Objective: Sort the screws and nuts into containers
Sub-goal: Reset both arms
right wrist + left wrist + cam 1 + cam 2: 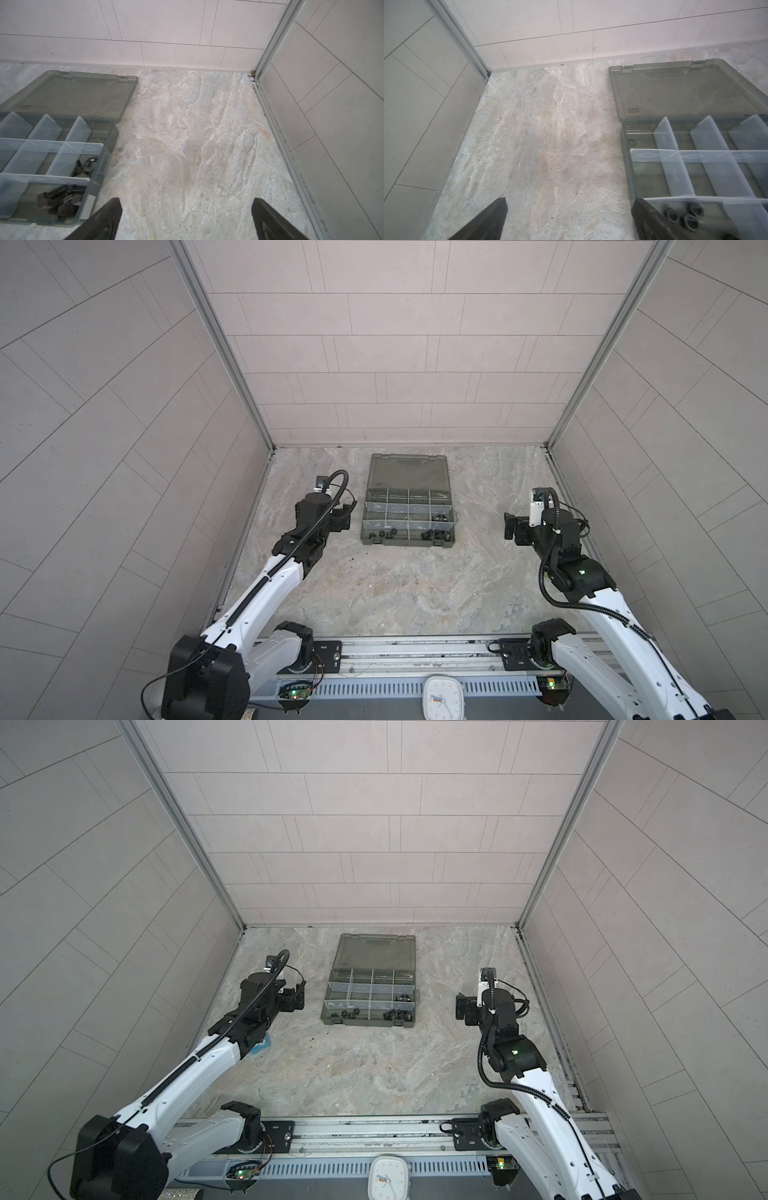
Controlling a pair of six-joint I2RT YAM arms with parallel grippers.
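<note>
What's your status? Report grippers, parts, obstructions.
Left gripper open, empty. Right gripper open, empty. Nuts, screws in separate compartments of case. Nothing seen blocking.

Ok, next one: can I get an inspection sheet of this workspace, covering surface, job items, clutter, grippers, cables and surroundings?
Surface: marbled tabletop, a few dark specks in front of the case.
Job's things: organiser case open, lid flat behind; ring nuts in front-left compartment, screws in front-right, wing nuts in the one behind the screws.
Clutter: pale blue item partly hidden under the left arm.
Grippers: left gripper open, empty, beside the case; right gripper open, empty, over bare table.
Cables: black conduits loop off both wrists, clear of the case.
Surroundings: tiled walls, front rail, clock.
</note>
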